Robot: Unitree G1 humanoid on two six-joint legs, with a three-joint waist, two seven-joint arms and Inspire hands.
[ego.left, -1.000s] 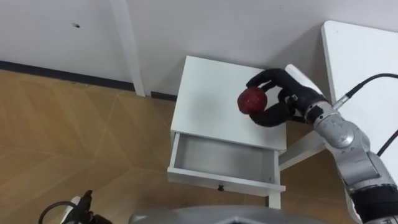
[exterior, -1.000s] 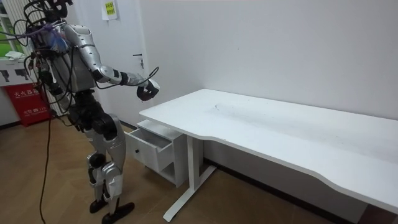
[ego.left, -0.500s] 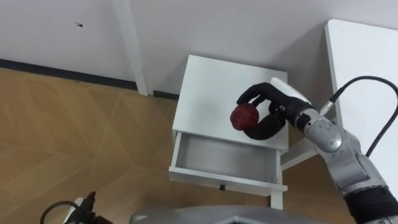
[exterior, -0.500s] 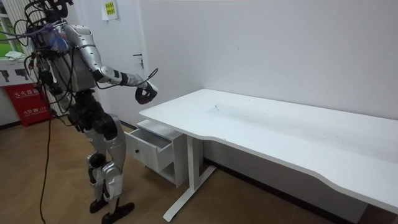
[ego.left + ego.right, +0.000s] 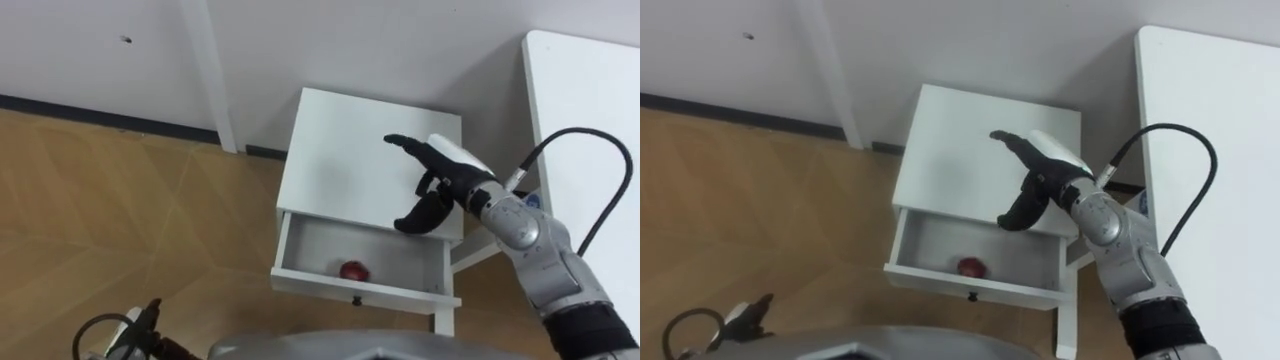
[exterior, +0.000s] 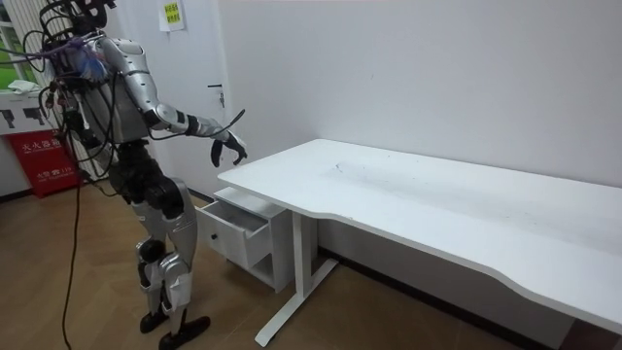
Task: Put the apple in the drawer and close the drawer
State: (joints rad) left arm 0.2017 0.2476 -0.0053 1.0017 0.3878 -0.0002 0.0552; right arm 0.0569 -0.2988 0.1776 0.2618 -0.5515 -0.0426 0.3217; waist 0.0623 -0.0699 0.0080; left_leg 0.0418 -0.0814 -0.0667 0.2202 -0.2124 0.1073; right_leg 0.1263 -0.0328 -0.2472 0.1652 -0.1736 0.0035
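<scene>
Left eye view: the small red apple [image 5: 353,270] is already lying inside the open white drawer [image 5: 400,256], near its front wall and a bit left of centre. The right hand [image 5: 445,176] hangs above the back of the drawer and the front edge of the square white cabinet top [image 5: 345,150], fingers spread loose, holding nothing. What looks like the left hand [image 5: 145,320] sits at the lower left edge; can't tell how it's set.

Room view: the robot stands upright just beside the cabinet at the end of the long white desk [image 6: 437,194], right arm stretched forward. The drawer [image 6: 233,229] is clearly pulled out.

Right eye view: same story, apple [image 5: 971,266] in the drawer, empty hand [image 5: 1042,168] above it.

So I'd say the "put apple" half is done. What's left is the closing: the hand needs to come down to the drawer front and push it shut.
</scene>
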